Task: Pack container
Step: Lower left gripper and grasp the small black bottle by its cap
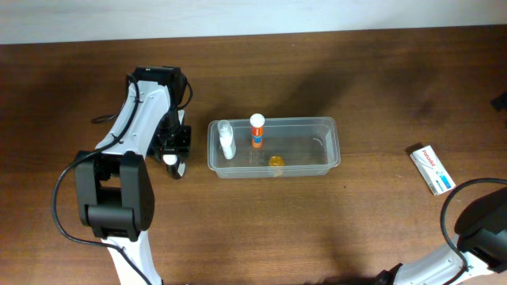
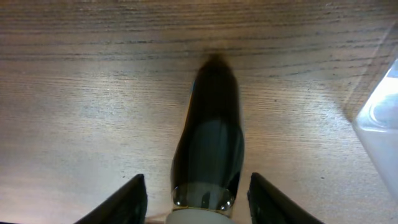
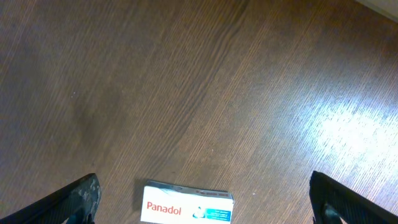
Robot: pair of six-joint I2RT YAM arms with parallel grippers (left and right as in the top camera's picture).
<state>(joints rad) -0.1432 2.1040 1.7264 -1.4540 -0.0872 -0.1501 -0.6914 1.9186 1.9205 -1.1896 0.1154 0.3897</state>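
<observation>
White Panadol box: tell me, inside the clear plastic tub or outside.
Outside: white Panadol box lies on the wooden table, apart from the clear plastic tub.

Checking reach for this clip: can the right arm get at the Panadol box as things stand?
Probably yes: the Panadol box lies alone on the table, and the right end effector hangs near it, jaws wide apart.

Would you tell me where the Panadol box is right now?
In the overhead view, the Panadol box lies at the far right, well right of the container.
</observation>
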